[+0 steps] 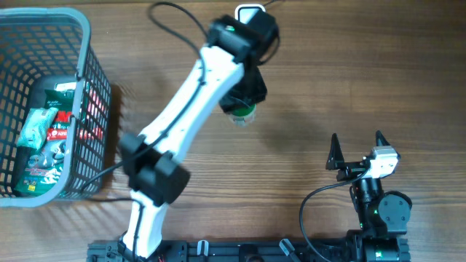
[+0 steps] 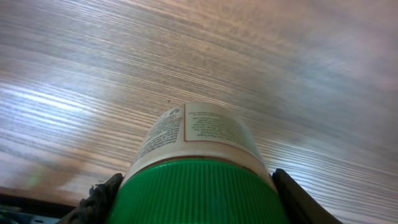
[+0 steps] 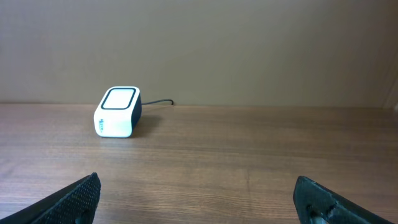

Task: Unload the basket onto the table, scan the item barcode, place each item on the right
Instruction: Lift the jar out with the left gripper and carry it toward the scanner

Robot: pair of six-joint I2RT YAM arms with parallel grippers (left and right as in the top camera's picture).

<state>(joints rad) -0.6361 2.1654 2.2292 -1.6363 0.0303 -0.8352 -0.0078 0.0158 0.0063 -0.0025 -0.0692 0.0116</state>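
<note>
Black right gripper (image 1: 357, 148) near front edge, jaws wide, empty. Mid-table: left gripper (image 1: 242, 102) clamped on white labelled jar with green ribbed lid (image 1: 241, 113), over wooden table (image 1: 349, 65). Far edge: white box-shaped scanner (image 1: 249, 12). Far left: grey mesh basket (image 1: 88, 45), packets (image 1: 45, 138) inside.

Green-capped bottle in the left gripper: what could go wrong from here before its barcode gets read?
1. The left gripper holds the bottle only by its ribbed green cap, so it may slip or twist when turned.
2. The label side seen from the left wrist shows only text panels, no barcode; the code may end up facing away from the scanner.
3. Overhead, the left arm ends right beside the scanner; a swing could knock it.
</note>
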